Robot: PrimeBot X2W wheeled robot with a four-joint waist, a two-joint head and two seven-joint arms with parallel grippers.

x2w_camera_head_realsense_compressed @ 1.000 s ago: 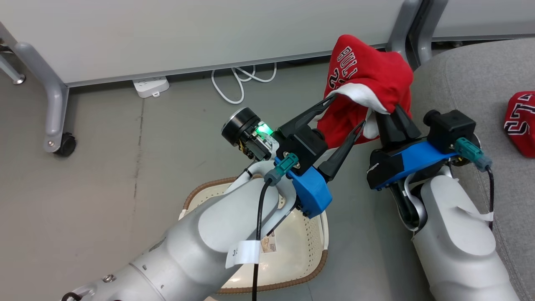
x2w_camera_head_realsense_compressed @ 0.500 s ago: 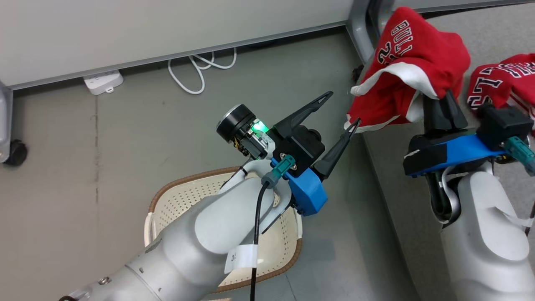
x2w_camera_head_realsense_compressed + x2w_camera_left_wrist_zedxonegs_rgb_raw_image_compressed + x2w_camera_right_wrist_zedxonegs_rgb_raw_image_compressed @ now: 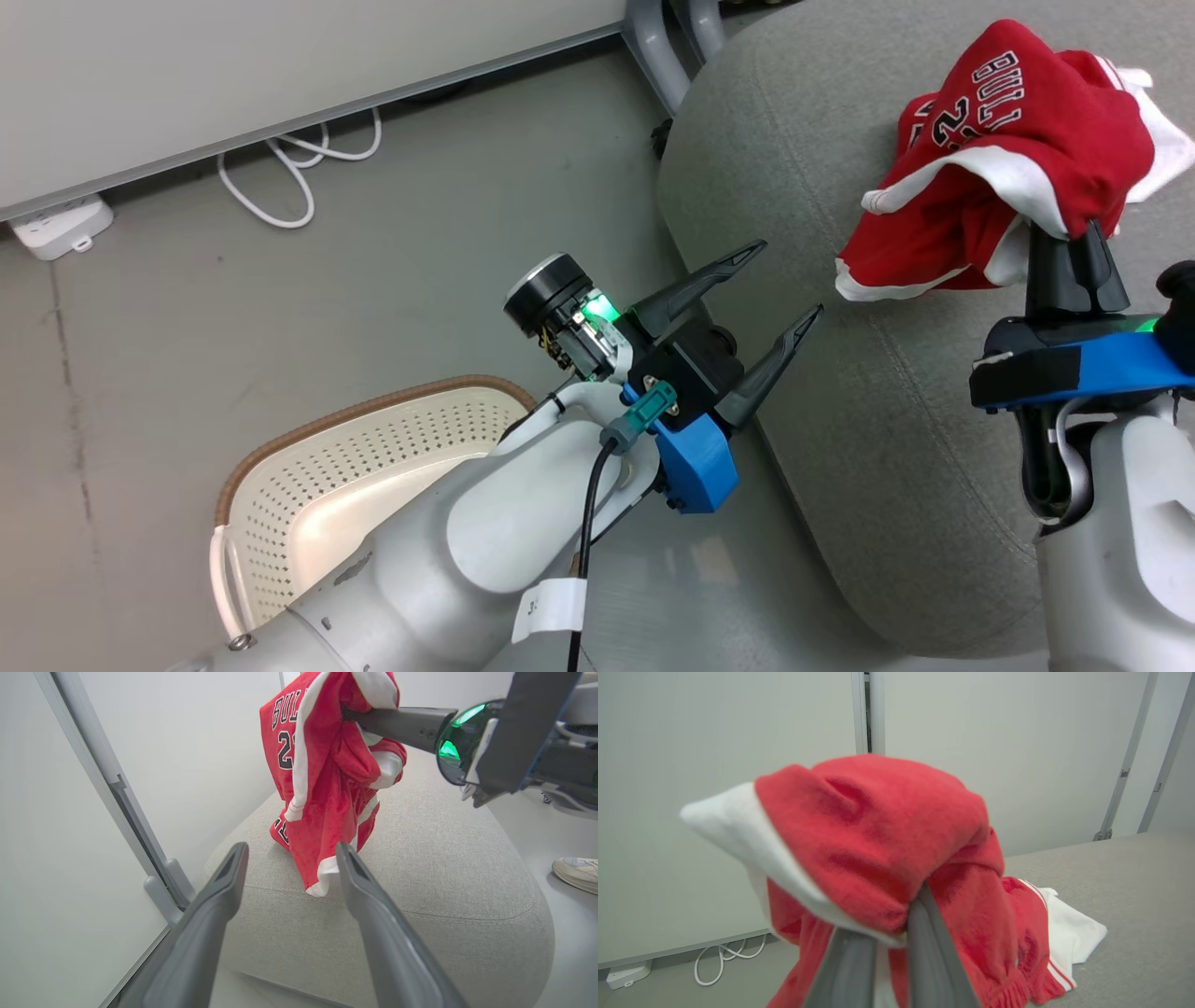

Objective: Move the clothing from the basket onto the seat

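A red garment point(image 3: 1008, 159) with white trim and "BULL" lettering hangs bunched from my right gripper point(image 3: 1074, 238), which is shut on it above the grey seat point(image 3: 840, 392). Its lower hem point(image 3: 322, 877) dangles just over the cushion. A second red and white garment point(image 3: 1045, 933) lies on the seat behind it. My left gripper point(image 3: 789, 280) is open and holds nothing, beside the seat's near edge and apart from the cloth. The cream basket point(image 3: 355, 467) stands on the floor at the lower left. My left arm hides part of it, and the part that shows holds no cloth.
A white wall panel on grey metal legs point(image 3: 653, 37) runs along the back. A white power strip point(image 3: 56, 224) and looped white cable point(image 3: 299, 177) lie on the floor below it. A person's shoe point(image 3: 577, 872) rests on the floor past the seat.
The head view has swung right, bringing the seat to the centre. My right gripper has carried the red garment from beside the seat's edge to over the cushion. The open left gripper now stands apart from it.
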